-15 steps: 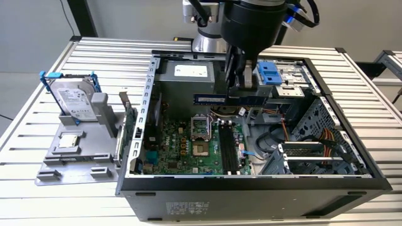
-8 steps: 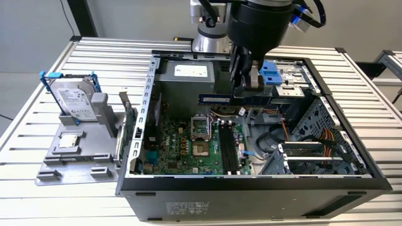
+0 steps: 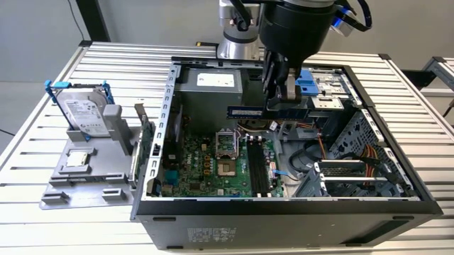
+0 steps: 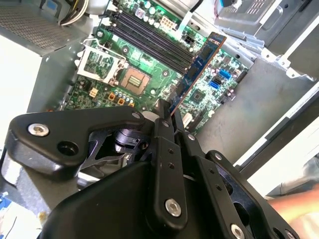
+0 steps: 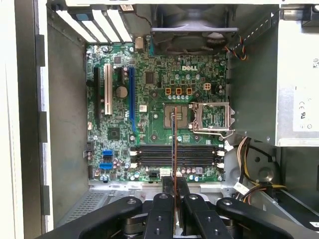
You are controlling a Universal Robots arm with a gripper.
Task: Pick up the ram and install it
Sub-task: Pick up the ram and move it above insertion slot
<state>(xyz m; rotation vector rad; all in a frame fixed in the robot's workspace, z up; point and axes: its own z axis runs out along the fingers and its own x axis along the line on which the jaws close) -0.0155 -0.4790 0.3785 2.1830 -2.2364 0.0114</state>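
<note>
A silver metal desk (image 3: 35,143) made of long ribbed slats running side to side. A black and grey computer case (image 3: 284,226) lies on its side in the middle of the desk, open face up, taking up most of the surface. Just beside the case, on the exterior view's left, a flat grey plastic holder (image 3: 85,186) rests on the slats. Bare slats show behind the case, in front of it, and beyond the holder.
</note>
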